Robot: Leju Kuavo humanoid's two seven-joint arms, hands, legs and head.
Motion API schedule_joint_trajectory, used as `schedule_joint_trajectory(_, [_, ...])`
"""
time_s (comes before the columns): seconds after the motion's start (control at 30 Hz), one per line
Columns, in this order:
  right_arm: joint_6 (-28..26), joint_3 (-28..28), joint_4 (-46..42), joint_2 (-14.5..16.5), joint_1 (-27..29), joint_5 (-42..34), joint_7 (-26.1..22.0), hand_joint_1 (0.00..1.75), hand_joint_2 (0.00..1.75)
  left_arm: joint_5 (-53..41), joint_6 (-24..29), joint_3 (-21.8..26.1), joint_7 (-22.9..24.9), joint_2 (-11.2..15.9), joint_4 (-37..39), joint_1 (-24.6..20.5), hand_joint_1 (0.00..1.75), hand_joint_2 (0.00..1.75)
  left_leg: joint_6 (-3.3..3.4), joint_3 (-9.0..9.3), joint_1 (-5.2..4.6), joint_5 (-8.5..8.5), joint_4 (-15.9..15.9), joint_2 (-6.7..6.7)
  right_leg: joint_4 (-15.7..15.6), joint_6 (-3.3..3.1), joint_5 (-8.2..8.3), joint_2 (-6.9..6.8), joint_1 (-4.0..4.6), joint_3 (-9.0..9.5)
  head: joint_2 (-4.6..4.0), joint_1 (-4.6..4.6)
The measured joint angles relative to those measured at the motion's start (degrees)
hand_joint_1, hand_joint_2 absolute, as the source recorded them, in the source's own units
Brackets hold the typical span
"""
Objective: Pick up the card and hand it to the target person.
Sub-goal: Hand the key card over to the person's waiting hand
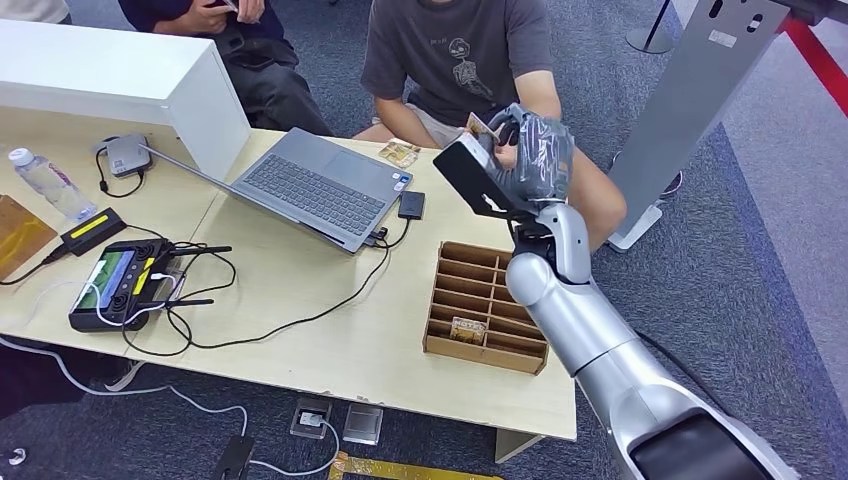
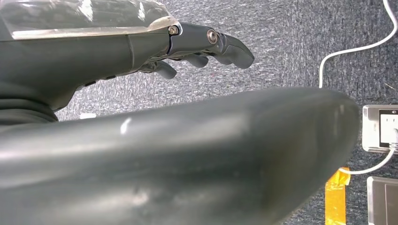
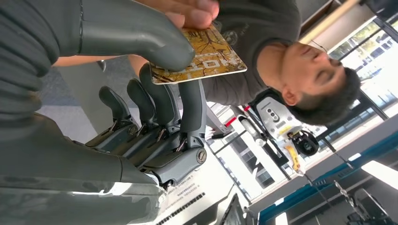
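Right hand [image 1: 528, 150], dark grey with a clear plastic wrap, is raised at the far table edge in front of the seated person in a grey printed T-shirt [image 1: 455, 55]; it pinches the gold-and-brown patterned card [image 3: 199, 55] between the thick grey thumb [image 3: 136, 35] and the darker fingers [image 3: 162, 101]. The person's hand [image 3: 190, 9] touches the far end of the card, fingertips on its edge, so card is between both hands, not released. In the head view the card [image 1: 479, 127] shows as a small tan corner above the robot's fingers. Left hand [image 2: 187, 47] hangs over grey carpet, fingers loosely curled and apart, holding nothing. On the light wooden table [image 1: 330, 340]: brown slotted wooden organiser box [image 1: 485, 305] with another tan card [image 1: 467, 328] lying in a near-side slot, just beside the silver right arm; open grey laptop [image 1: 315, 185] in the middle; a further patterned card [image 1: 399, 153] flat on the table just behind the laptop; black handheld controller with a screen [image 1: 120, 285] with tangled black cables; clear plastic water bottle [image 1: 45, 183] at left; white box-shaped cabinet [image 1: 130, 90] at far left.
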Motion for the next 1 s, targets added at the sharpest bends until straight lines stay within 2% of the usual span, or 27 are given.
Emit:
schedule_joint_trajectory(0.2, [-1.96, 1.83, 4.54, 1.22, -0.55, 6.76, 3.74, 1.4, 1.75, -0.47, -0.07, 0.01, -0.11, 0.01, 0.0, 0.02, 0.0, 0.0, 0.0, 0.01, 0.0, 0.0, 0.0, 0.0, 0.0, 0.0, 0.0, 0.0, 0.0, 0.0, 0.0, -0.03])
schedule_joint_trajectory(0.33, [-2.08, 2.99, 6.65, 1.49, -0.78, 9.6, 5.83, 0.0, 1.75, -0.81, -0.14, 0.02, -0.29, 0.05, 0.0, 0.05, 0.0, 0.0, 0.0, 0.01, 0.0, 0.0, 0.0, 0.0, 0.0, 0.0, 0.0, 0.0, 0.0, 0.0, 0.0, -0.03])
schedule_joint_trajectory(0.57, [-0.31, 4.22, 9.24, 1.8, -1.22, 10.12, 6.74, 0.0, 1.75, -1.04, -0.45, 0.02, -0.38, 0.15, 0.0, 0.09, 0.0, 0.0, 0.0, 0.01, 0.0, 0.0, 0.0, 0.0, 0.0, 0.0, 0.0, 0.0, 0.0, 0.0, 0.0, 0.01])
schedule_joint_trajectory(0.77, [-0.68, 4.23, 10.19, 1.99, -1.35, 7.19, 4.65, 0.0, 1.75, -0.97, -0.49, 0.04, -0.48, 0.31, 0.0, 0.1, 0.0, 0.0, 0.0, 0.02, 0.0, 0.0, 0.0, 0.01, 0.0, 0.0, 0.0, 0.01, 0.0, -0.01, 0.0, -0.03])
schedule_joint_trajectory(1.0, [-2.61, 2.34, 6.41, 1.87, 1.68, -6.84, -2.62, 0.0, 1.75, -0.04, -0.43, 0.1, -0.2, 0.31, 0.0, 0.14, 0.0, 0.0, 0.0, 0.07, 0.0, 0.0, 0.01, 0.02, -0.01, 0.0, 0.0, 0.02, 0.0, 0.0, 0.0, 0.01])
